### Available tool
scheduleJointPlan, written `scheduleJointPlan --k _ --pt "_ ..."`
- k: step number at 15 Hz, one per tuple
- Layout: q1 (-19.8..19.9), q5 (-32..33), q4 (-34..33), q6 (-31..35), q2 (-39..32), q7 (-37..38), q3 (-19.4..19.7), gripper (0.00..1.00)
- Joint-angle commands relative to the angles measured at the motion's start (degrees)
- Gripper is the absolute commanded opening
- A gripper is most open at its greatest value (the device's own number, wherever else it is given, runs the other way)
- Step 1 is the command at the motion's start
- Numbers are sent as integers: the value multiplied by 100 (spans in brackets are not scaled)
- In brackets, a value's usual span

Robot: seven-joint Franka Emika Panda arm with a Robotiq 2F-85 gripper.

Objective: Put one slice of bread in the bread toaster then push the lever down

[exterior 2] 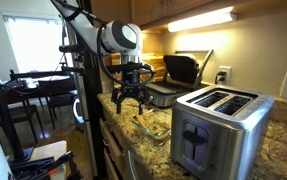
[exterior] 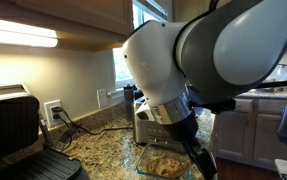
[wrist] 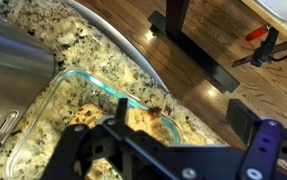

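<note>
The arm's fingers [wrist: 263,150] are spread wide and hold nothing. In an exterior view they hang just above a clear glass dish [exterior 2: 153,128] on the granite countertop [exterior: 93,150]. The slices of bread [exterior: 165,158] lie in that dish, apart from the fingers. The toaster [exterior 2: 218,128] stands upright on the countertop near the dish, slots facing up. A black grill press [exterior 2: 178,72] sits beyond the dish.

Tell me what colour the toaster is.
Silver brushed steel with dark slots on top; the toaster shows best in an exterior view.
</note>
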State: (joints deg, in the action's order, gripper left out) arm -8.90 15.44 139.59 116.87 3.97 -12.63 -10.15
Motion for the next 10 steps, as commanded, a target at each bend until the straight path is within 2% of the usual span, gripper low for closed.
scheduleJointPlan --k 1,10 --pt "6 67 129 250 61 -74 72 100" --pt "102 197 175 530 -69 -70 232 100"
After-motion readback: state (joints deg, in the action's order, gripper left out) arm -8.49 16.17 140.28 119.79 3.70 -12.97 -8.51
